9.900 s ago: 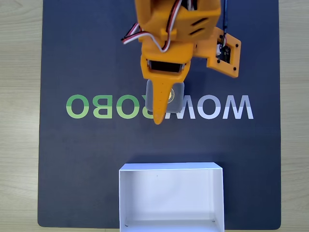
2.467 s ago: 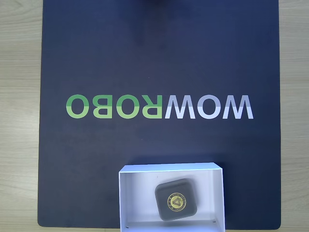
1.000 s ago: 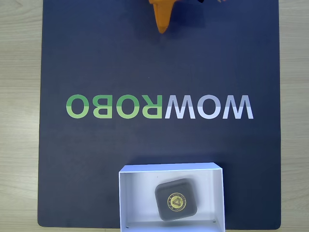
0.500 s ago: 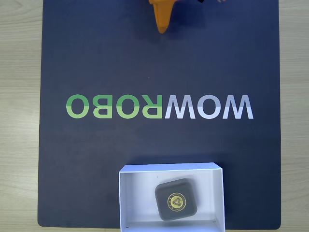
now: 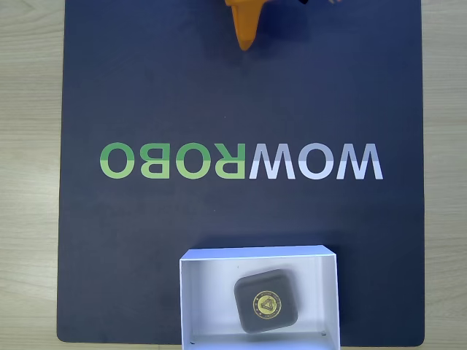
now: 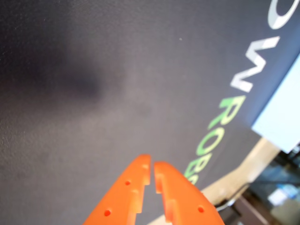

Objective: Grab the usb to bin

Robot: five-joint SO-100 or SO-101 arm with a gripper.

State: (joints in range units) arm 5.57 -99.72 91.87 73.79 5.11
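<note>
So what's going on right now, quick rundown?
Gripper shut, empty, over the dark mat. Usb lying flat inside the bin. Nothing in the way.

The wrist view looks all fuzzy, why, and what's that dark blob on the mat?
In the wrist view the orange hand sits too close to the lens, so it blurs; the dark blob on the mat is a soft shadow. The fixed view is sharp: the usb shows its gold emblem clearly inside the bin.
</note>
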